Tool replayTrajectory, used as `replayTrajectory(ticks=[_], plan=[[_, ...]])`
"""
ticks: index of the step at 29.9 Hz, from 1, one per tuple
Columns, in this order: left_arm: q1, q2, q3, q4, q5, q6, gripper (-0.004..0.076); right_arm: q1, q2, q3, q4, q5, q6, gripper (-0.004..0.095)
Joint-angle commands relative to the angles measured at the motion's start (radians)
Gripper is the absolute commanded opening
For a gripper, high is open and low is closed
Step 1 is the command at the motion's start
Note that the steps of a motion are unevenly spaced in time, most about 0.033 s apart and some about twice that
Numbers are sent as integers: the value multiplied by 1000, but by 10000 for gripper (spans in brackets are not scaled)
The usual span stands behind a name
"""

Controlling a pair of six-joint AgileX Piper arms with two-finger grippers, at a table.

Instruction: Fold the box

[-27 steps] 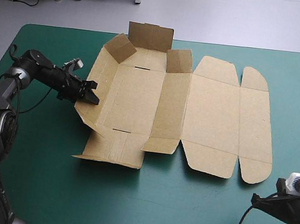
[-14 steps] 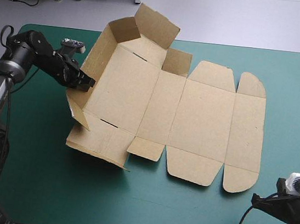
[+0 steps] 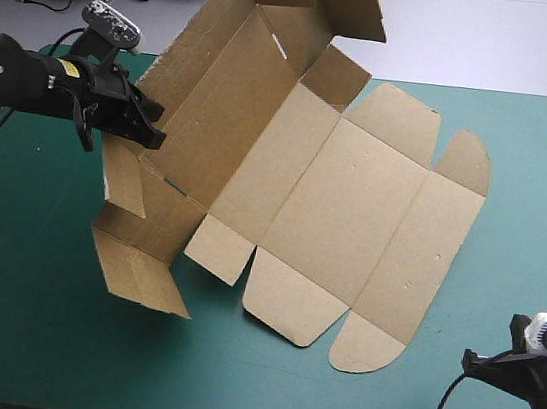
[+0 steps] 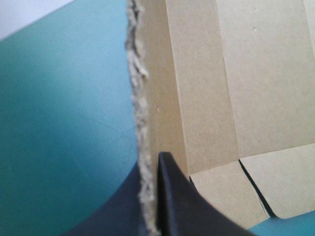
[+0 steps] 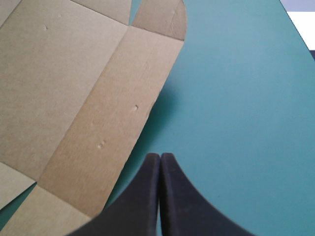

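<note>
**High view.** Cut sheet of brown corrugated board, the box (image 3: 354, 205), spread across the middle of the table on the teal-green cover (image 3: 27, 313). Panels and rounded flaps toward 4 o'clock of the table lying low. The 9 o'clock part of the box lifted clear of the cover and tilted steeply, with raised flaps showing beyond the table's far edge at 11 o'clock. One small flap hanging loose at 8 o'clock of the box.

Left gripper (image 3: 151, 135), a pair of broad black fin-shaped fingers, at 9 o'clock of the box, pinched onto the edge of the lifted side wall. Right gripper (image 3: 480, 363), of the same build, at 5 o'clock of the table near the corner, well apart from the box.

**Left wrist view.** Black fingers (image 4: 177, 206) all but closed, with the ragged cut edge of the brown board clamped between them. Box interior, with crease lines and one slit between two flaps, at 1 to 3 o'clock of the gripper. Bare cover at 9 to 11 o'clock of it.

**Right wrist view.** Both fingers pressed together into one pointed arch, gripping nothing, above bare cover. Flat box panels and one rounded flap ahead of the gripper from 9 to 12 o'clock, not touching it.
</note>
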Motion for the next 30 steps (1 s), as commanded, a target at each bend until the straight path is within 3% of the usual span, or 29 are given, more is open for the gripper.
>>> replayTrajectory(ticks=[1, 13, 20, 25, 30], plan=[[-77, -82, -66, 2, 5, 26, -6, -1, 18, -57, 55, -83, -31, -24], [-510, -109, -136, 592, -5, 85, -6, -1, 18, -88, 94, -88, -42, -23], [-737, -104, -136, 820, -55, 90, -6, -1, 18, -88, 96, -124, -33, -23], [-781, -89, -96, 791, -51, 139, -6, -1, 18, -88, 96, -130, -22, -23], [-781, -84, 18, 807, -164, 162, -6, -1, 18, -88, 74, -144, 3, -23]])
